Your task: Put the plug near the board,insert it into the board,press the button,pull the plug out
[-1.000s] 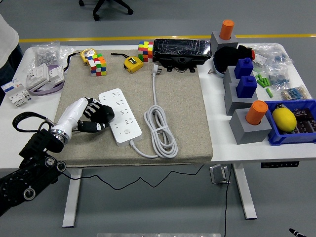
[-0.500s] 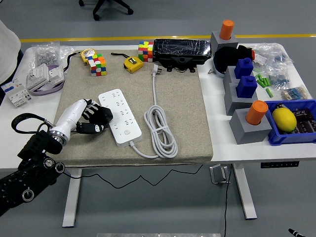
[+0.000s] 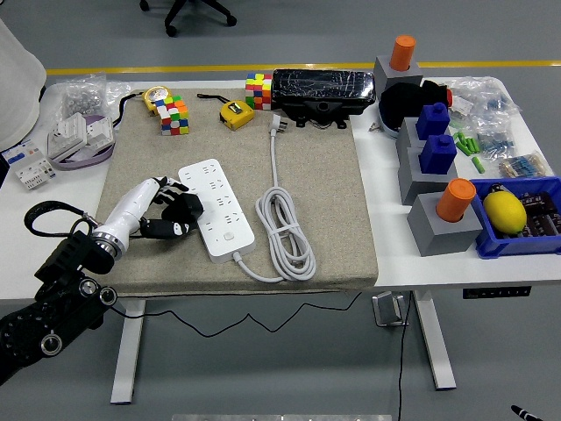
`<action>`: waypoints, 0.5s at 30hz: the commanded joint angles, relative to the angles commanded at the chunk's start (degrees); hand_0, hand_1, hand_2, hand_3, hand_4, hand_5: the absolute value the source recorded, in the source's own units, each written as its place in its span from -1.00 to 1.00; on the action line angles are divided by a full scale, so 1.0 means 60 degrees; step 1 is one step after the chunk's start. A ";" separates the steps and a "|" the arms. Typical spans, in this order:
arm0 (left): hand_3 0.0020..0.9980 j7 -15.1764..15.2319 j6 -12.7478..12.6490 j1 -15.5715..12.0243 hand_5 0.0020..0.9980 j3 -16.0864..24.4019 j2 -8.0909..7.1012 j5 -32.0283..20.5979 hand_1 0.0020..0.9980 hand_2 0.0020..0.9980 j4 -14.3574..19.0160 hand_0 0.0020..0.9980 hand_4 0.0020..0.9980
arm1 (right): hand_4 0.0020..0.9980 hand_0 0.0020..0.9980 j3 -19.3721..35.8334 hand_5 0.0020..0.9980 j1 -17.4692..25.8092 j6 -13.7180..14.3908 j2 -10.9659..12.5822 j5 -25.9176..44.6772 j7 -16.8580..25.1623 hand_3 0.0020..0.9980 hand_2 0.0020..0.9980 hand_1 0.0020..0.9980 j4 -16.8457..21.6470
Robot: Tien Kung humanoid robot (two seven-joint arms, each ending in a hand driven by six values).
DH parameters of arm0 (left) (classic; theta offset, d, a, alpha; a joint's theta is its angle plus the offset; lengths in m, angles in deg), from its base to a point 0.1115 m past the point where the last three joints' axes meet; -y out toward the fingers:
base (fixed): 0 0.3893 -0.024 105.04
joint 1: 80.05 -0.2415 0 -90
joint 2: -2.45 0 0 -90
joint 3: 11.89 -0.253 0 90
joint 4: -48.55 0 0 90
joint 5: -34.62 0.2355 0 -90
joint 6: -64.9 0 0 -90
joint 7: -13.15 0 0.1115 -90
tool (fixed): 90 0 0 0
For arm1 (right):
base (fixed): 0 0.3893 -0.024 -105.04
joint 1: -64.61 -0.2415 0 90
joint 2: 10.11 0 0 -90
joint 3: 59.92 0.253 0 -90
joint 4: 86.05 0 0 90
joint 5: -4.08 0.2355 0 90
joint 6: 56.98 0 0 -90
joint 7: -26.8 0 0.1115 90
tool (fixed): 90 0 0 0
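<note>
A white power strip (image 3: pixel 217 206) lies on the beige mat (image 3: pixel 324 193), slanting from upper left to lower right. Its white cable (image 3: pixel 282 230) coils to the right and runs up to the white plug (image 3: pixel 277 124), which lies loose near the mat's far edge. My left hand (image 3: pixel 175 210) rests on the mat against the strip's left side, fingers curled loosely and holding nothing. The right arm is out of view.
Two colour cubes (image 3: pixel 175 115) (image 3: pixel 258 90), two tape measures (image 3: pixel 235 114), and a black box (image 3: pixel 322 92) lie at the back. Grey blocks with blue and orange pegs (image 3: pixel 436 189) and a blue bin with a lemon (image 3: pixel 506 211) stand on the right. A person's white sleeve (image 3: pixel 17 53) shows at the top left.
The power strip has shifted slightly to the right. My left hand stays beside it, fingers a little more spread.
</note>
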 joint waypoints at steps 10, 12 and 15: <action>0.53 0.0258 -0.0496 -0.0329 -0.13 0.0511 -0.0046 0.0066 0.54 0.48 0.0679 0.55 1.00 | 0.97 0.30 0.0054 0.10 -0.0015 -0.0001 -0.0020 -0.0028 -0.0001 0.12 0.26 0.29 0.0005; 0.53 0.0414 -0.0941 -0.0566 -0.13 0.0709 -0.0090 0.0116 0.54 0.48 0.1107 0.55 1.00 | 0.97 0.30 0.0061 0.10 -0.0016 0.0005 -0.0019 -0.0031 0.0005 0.12 0.26 0.29 0.0013; 0.53 0.0442 -0.1483 -0.0999 -0.13 0.0755 -0.0257 0.0520 0.54 0.48 0.1817 0.55 1.00 | 0.97 0.30 0.0065 0.10 -0.0014 0.0007 -0.0014 -0.0052 0.0004 0.12 0.26 0.29 0.0018</action>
